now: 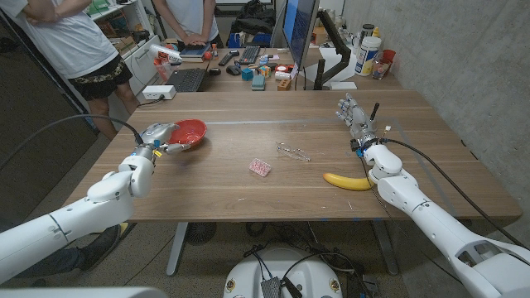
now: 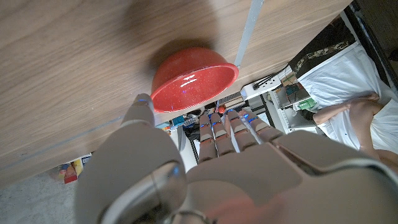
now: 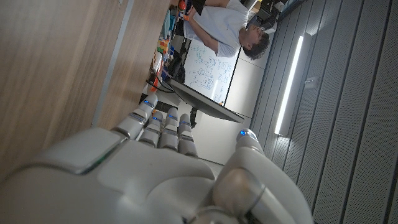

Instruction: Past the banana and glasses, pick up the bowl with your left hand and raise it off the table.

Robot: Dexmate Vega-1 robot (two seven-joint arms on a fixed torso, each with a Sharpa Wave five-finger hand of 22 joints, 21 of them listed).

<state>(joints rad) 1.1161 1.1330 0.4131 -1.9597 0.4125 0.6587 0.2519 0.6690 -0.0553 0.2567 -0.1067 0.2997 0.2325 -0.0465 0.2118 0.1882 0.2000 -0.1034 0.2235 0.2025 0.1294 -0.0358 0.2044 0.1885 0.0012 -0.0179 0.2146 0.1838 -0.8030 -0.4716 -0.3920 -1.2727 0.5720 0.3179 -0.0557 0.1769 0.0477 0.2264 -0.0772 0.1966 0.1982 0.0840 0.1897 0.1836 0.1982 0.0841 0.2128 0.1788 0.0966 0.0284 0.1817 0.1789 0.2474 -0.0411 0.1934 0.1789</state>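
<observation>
**Operator:** Where am I in this?

**Spotter:** You're at the approach, about to grasp. Your left hand point(image 1: 157, 136) is up against the red bowl point(image 1: 190, 132) on the left side of the table point(image 1: 248, 199), well past the glasses point(image 1: 293, 151) and the banana point(image 1: 347, 180), which lie over toward your right arm. The bowl sits upright on the wood and, as I judge it, isn't lifted yet.

**Operator:** How are my fingers placed on it?

**Spotter:** In the left wrist view the fingers point(image 2: 230, 127) reach toward the bowl's point(image 2: 193, 81) rim, close together and extended, with the thumb set apart along the bowl's outer wall. They look spread around the near rim rather than clamped; I can't see firm contact, so I'd call the hand not yet gripping.

**Operator:** And the next move?

**Spotter:** I'd say you need the fingers over the rim and the thumb under or against the wall, then a squeeze before any lift. The wall looks smooth, so a shallow pinch could slip.

**Operator:** My right hand?

**Spotter:** Your right hand point(image 1: 354, 116) stands near the table's far right side, fingers loosely apart, holding nothing.
</observation>
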